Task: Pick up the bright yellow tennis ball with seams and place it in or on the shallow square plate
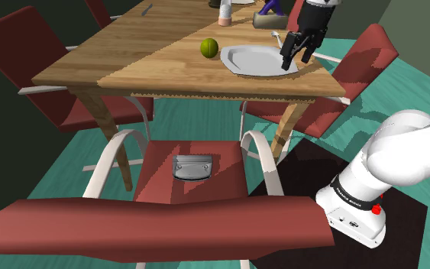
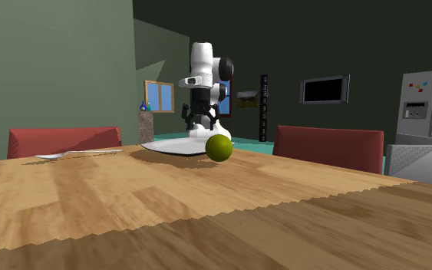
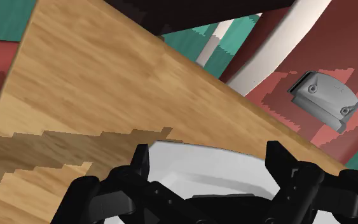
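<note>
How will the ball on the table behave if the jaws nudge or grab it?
The yellow-green ball is round and sits free on the flat wooden table, so a nudge would likely roll it. The shallow plate beside it might stop it on that side. It looks small, probably light; its curve could slip from off-centre jaws.

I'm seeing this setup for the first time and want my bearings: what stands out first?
A yellow-green ball sits on the wooden table, beside a pale shallow plate. The black gripper hangs open over the plate's edge away from the ball, holding nothing. In the shoulder view's foreground, a red chair carries a small grey object on its seat.
</note>
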`<act>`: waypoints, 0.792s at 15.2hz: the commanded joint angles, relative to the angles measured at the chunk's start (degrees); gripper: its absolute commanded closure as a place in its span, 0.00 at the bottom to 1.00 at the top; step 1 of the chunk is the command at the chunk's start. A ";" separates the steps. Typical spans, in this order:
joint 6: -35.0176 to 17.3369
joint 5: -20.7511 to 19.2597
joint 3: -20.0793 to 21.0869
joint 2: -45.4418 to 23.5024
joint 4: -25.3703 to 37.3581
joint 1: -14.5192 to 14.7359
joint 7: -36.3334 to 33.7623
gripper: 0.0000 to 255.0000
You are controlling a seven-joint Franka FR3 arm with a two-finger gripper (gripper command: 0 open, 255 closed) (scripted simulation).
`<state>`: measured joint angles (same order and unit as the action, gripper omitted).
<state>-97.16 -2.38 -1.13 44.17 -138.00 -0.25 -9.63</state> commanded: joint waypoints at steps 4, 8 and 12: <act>-1.39 1.20 1.86 -7.12 5.26 -0.02 -3.78 0.00; -2.21 2.12 3.97 -16.58 13.32 -0.29 -8.63 0.00; -1.83 2.32 5.66 -26.08 22.61 -0.59 -13.35 0.00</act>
<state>-99.23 -0.12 3.98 20.73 -118.07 -0.82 -21.54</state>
